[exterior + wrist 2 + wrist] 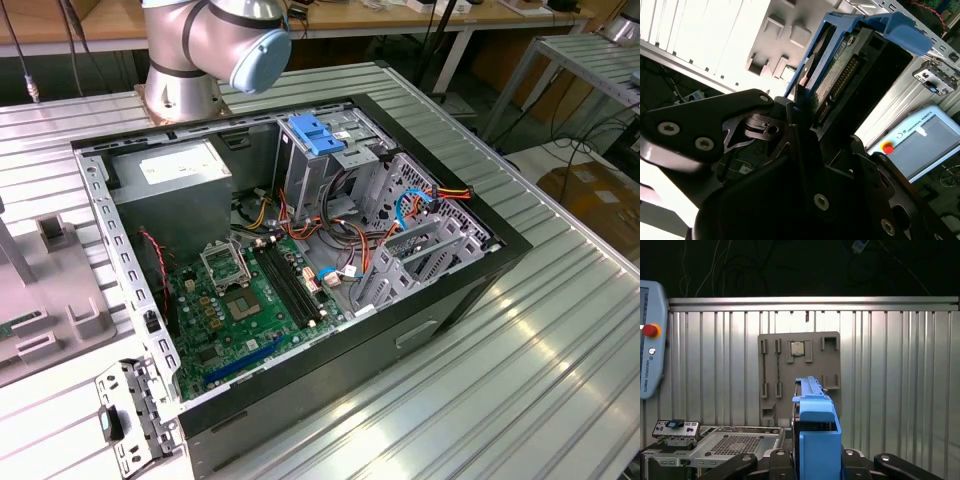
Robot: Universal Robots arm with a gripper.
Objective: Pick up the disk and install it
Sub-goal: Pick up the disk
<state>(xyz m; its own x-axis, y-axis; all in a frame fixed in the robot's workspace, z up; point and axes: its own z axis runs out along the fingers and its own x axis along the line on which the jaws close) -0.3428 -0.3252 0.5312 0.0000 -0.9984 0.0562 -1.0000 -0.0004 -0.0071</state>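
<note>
In both wrist views the disk [816, 437] sits between the black fingers of my gripper [816, 462], which is shut on it. In the first wrist view I see it edge-on, its blue plastic side rail facing the camera. In the second wrist view the disk [840, 75] shows its dark underside, connector pins and blue rails, rising out of the gripper [805, 117]. It is held in the air, away from the open computer case [440, 330]. In the exterior view the metal drive cage with the light-blue latch [315, 135] stands at the case's far side.
Inside the case lie a grey power-supply box [175, 180], a green motherboard [240, 300] and loose cables. A grey fixture plate [799, 370] holding a chip lies on the ribbed table beyond the disk. A teach pendant [650, 340] sits beside it. The arm's base [200, 50] stands behind the case.
</note>
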